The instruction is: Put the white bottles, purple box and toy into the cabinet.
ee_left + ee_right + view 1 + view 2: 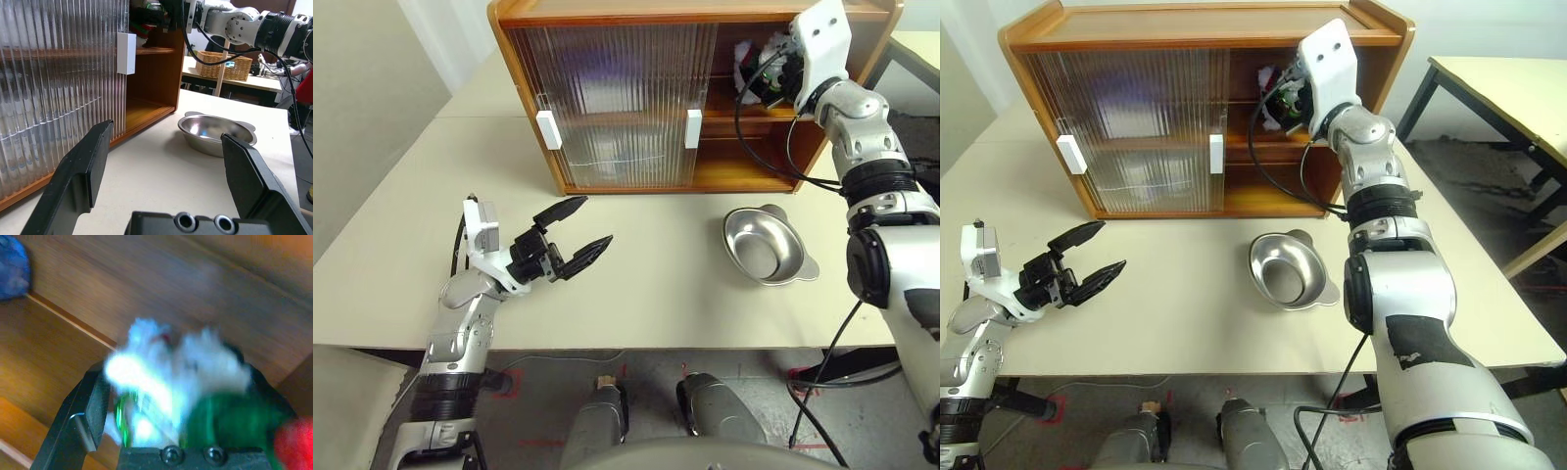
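Fluffy white plush toy [171,377] with green hat sits between the right pincer's [775,70] wide-spread black fingers, inside the orange-brown wooden cabinet [636,10] at its shelf. Far off, the left pincer [570,235] gapes empty over the worktop [656,274].

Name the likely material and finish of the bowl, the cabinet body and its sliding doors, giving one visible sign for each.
Bowl: apparently polished steel; its inside mirrors light and dark patches.
Cabinet: seemingly wood or wood veneer with a smooth orange-brown finish; faint grain lines show.
Sliding doors: ribbed translucent plastic or glass, hard to tell which; vertical ridges blur what stands behind them.
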### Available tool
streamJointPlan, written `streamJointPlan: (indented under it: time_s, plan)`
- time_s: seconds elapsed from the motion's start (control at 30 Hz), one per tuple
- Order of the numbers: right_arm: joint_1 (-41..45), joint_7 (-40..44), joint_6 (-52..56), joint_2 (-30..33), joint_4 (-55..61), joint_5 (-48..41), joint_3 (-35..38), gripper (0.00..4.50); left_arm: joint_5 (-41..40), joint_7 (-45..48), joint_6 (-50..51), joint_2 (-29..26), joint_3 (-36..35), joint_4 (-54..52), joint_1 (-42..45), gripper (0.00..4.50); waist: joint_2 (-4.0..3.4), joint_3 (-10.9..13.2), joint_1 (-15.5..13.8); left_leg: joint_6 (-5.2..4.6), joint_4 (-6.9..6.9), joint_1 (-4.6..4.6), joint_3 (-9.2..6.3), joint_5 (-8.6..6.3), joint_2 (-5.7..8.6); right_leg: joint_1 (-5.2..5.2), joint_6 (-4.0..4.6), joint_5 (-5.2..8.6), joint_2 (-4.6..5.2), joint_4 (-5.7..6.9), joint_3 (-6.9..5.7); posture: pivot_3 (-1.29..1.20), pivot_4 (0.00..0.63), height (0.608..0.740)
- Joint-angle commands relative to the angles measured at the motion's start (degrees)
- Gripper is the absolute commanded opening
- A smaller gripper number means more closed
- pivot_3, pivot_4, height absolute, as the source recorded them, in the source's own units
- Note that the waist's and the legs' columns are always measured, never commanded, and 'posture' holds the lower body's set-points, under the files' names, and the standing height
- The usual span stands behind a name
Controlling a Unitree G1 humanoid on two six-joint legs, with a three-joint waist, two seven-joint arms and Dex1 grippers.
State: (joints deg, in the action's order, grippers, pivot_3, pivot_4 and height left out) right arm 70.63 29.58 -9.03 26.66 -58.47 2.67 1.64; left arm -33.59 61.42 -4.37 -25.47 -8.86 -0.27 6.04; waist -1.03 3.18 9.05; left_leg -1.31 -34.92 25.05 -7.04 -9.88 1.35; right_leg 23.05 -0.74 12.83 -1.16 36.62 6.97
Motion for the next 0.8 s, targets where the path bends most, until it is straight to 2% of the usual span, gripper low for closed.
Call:
streamJointPlan:
  time_s: [0.03,0.1,0.3,0.4,0.77,0.8]
  plan:
    - [-1.3,1.4,1.6,-1.2,2.0,-1.0,0.0,4.27,0.0,0.3,0.3,-0.1,0.1,-0.7,-0.6,4.5,0.0,0.0,0.1,0.0,0.0,0.0,0.0,0.0,0.0,0.0,0.0,0.0,0.0,0.0,0.0,-0.21,0.063,0.74]
    - [-1.6,1.4,1.7,-1.5,2.5,-0.9,-0.2,3.81,0.0,0.2,0.3,-0.1,0.1,-0.8,-0.6,4.5,0.0,0.0,0.1,0.0,0.0,-0.01,0.0,0.0,0.0,0.0,0.01,-0.01,0.0,0.0,0.0,-0.21,0.064,0.74]
    - [-0.8,-2.2,1.5,-2.0,0.8,0.5,-0.4,1.66,0.0,0.0,0.2,0.1,0.1,-0.8,-0.5,4.5,0.0,0.0,0.0,0.0,-0.01,-0.01,0.0,0.0,0.0,-0.01,0.03,-0.04,0.0,0.0,0.0,-0.21,0.066,0.74]
    - [-0.5,-3.6,2.7,-1.6,-0.7,2.1,-1.6,1.1,0.0,-0.2,0.1,0.1,-0.1,-1.0,-0.7,4.5,0.0,0.0,0.0,0.0,-0.01,-0.01,0.0,0.0,0.0,-0.01,0.03,-0.04,0.0,0.01,-0.01,-0.2,0.066,0.74]
    - [-0.9,-7.9,4.4,-1.2,-4.2,5.3,-3.1,1.01,-0.1,-0.5,0.2,-0.1,-0.3,-1.0,-0.7,4.5,0.01,0.0,-0.3,0.02,-0.01,-0.07,-0.01,-0.01,-0.01,-0.07,0.04,-0.09,0.0,0.0,-0.01,-0.2,0.067,0.74]
    - [-0.9,-8.0,4.2,-1.1,-4.6,5.6,-3.4,1.42,-0.1,-0.5,0.2,-0.1,-0.3,-1.0,-0.7,4.5,0.01,0.0,-0.3,0.02,-0.01,-0.08,-0.01,-0.01,-0.01,-0.08,0.04,-0.09,0.0,0.0,-0.01,-0.2,0.066,0.74]
